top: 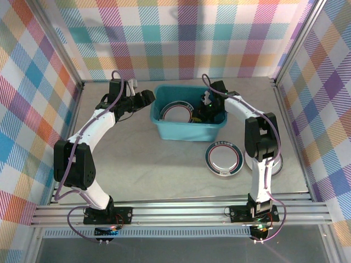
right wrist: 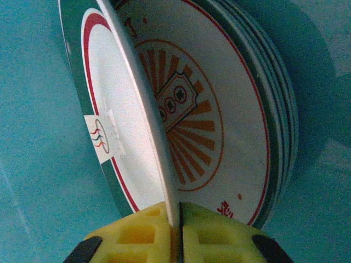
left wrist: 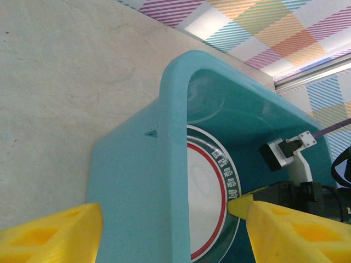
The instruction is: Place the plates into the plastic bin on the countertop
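Crockery such as this looked stiff, slick and chippable, best taken by its rim: the right gripper was clamped on a red-ringed plate, which stood on edge in the teal plastic bin against stacked plates, while the left gripper gaped astride the bin's left wall.

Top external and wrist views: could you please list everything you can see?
plastic bin: one, teal, mid-countertop
stacked plates: several, white, dark rims, inside bin
held plate: one, white, red-ringed, tilted by stack
loose plates: two, white, teal rims, on countertop near bin's right corner
countertop: one, beige
plaid walls: three, multicolour, around countertop
metal rail: one, silver, near edge
left pincer: one, yellow pads, open astride bin's wall
right pincer: one, yellow pads, shut on held plate's rim
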